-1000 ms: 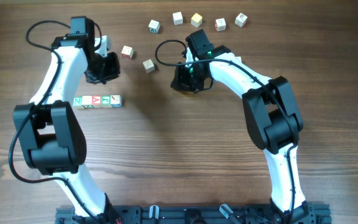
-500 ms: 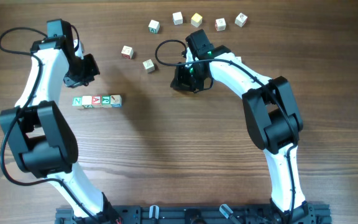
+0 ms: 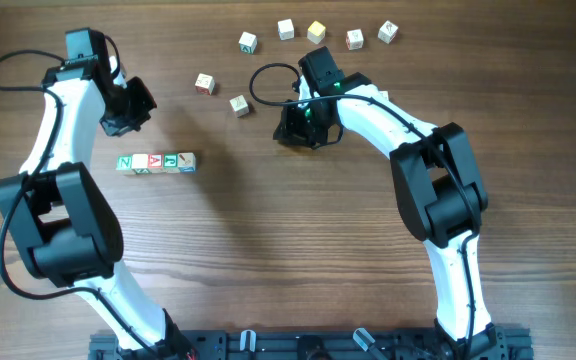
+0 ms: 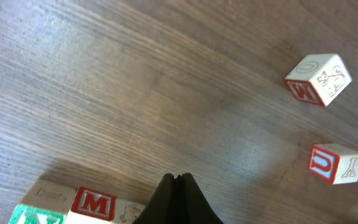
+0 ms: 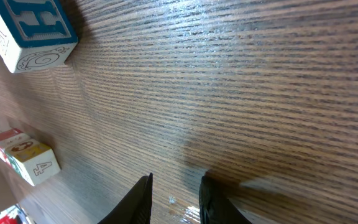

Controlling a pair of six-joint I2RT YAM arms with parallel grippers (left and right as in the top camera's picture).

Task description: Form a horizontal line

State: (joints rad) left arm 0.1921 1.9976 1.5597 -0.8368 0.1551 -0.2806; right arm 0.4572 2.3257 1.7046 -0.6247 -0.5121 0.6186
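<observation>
The row (image 3: 156, 162) lay left-to-right on the table, just base-ward of the left gripper (image 4: 178, 180), whose fingers were pressed together and empty, while the right gripper (image 5: 174, 186), narrowly parted and empty, sat well apart.

left arm (image 3: 53, 120): glossy white shell links between bulky matte black joint housings; the biggest black block is at the elbow.
right arm (image 3: 373, 115): same build, white moulded links and black joints, with a small green light glowing near the wrist.
cables: a thin black cable (image 3: 13, 55) curls in a loop off the left arm's wrist; a second black cable loop (image 3: 253, 85) hangs off the right arm's wrist.
left claw (image 4: 178, 183): two flat matte black fingers tapering to a narrow tip, a fine seam between them.
right claw (image 5: 176, 183): two black fingers with rounded tips and pale sheen along their edges.
base rail (image 3: 298, 345): black bar with clips at the desk's near edge.
</observation>
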